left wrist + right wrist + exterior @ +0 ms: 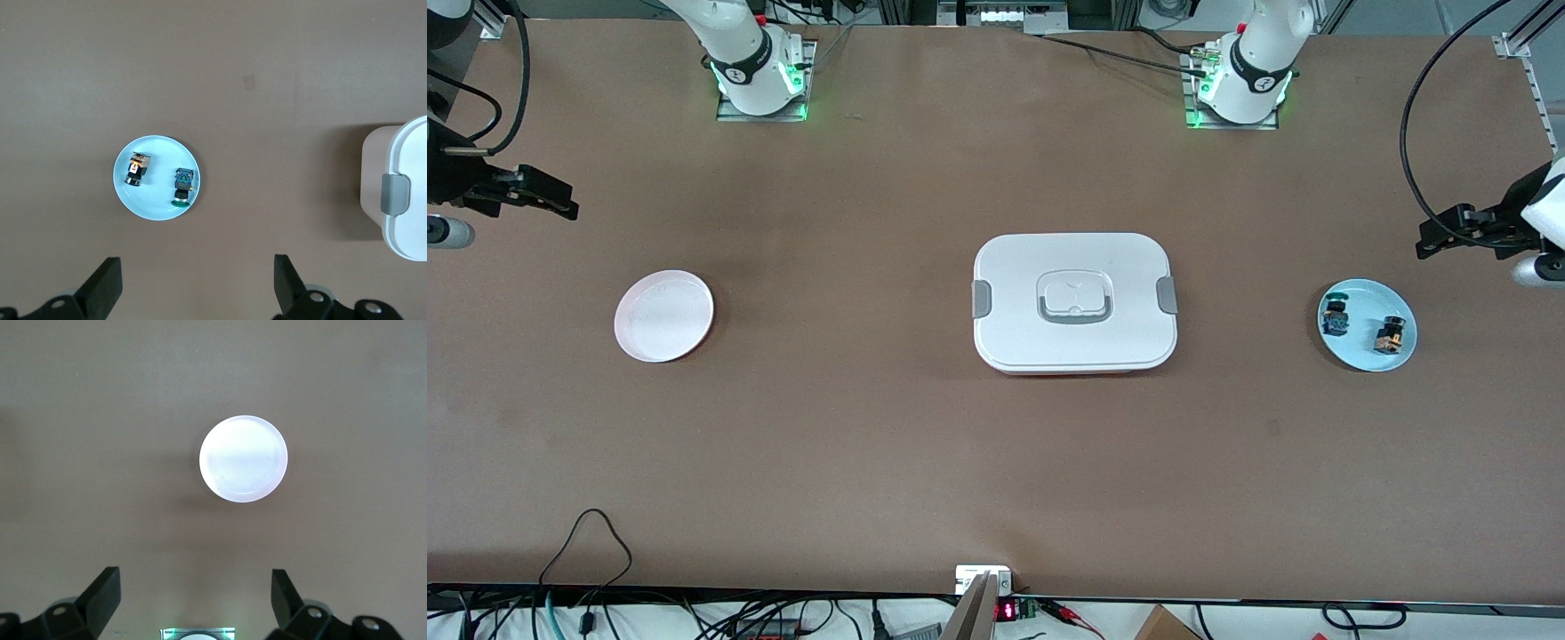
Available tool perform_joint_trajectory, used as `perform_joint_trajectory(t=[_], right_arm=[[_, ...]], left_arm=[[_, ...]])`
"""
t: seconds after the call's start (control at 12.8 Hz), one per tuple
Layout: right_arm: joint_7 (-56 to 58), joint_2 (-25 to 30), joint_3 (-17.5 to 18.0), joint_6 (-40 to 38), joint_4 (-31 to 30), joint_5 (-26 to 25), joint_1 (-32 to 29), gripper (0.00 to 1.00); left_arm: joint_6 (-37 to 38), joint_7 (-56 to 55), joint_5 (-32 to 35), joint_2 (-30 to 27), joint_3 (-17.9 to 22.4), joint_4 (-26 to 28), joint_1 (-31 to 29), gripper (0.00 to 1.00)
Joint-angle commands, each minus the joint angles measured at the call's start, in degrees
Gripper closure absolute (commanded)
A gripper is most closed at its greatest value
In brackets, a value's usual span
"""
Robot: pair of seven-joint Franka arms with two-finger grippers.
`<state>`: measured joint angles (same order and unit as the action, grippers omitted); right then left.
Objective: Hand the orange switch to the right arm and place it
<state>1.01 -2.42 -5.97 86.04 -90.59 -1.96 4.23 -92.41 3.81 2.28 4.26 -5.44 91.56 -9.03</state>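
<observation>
The orange switch (1391, 334) lies on a light blue plate (1367, 356) toward the left arm's end of the table, beside a similar switch with green and blue parts (1336, 316). The left wrist view shows the orange switch (137, 169), the green and blue switch (182, 187) and the plate (158, 203). My left gripper (1430, 240) (197, 283) hangs open and empty over bare table next to that plate. My right gripper (560, 200) (193, 597) hangs open and empty over the table at the right arm's end, near a pale pink plate (663, 316) (243, 459).
A white lidded box with grey clasps (1074, 300) sits in the middle of the table, and its edge shows in the left wrist view (400, 193). The arm bases (760, 76) (1240, 84) stand at the table's back edge. Cables run along the front edge.
</observation>
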Motion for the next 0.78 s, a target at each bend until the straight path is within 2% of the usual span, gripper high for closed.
perform_joint_trajectory(t=[0.0, 0.47, 0.7], right_arm=[[0.0, 0.2, -0.2, -1.1, 0.8, 0.9, 0.2, 0.00], [0.1, 0.2, -0.3, -1.1, 0.8, 0.9, 0.2, 0.00], [0.0, 0.0, -0.3, -1.1, 0.8, 0.9, 0.2, 0.00]], left_arm=[[1.2, 0.4, -0.3, 0.8, -0.2, -1.5, -0.3, 0.00], [1.8, -0.4, 1.1, 1.8, -0.4, -2.2, 0.5, 0.00], [2.2, 1.3, 0.6, 2.9, 0.2, -1.2, -1.1, 0.00]])
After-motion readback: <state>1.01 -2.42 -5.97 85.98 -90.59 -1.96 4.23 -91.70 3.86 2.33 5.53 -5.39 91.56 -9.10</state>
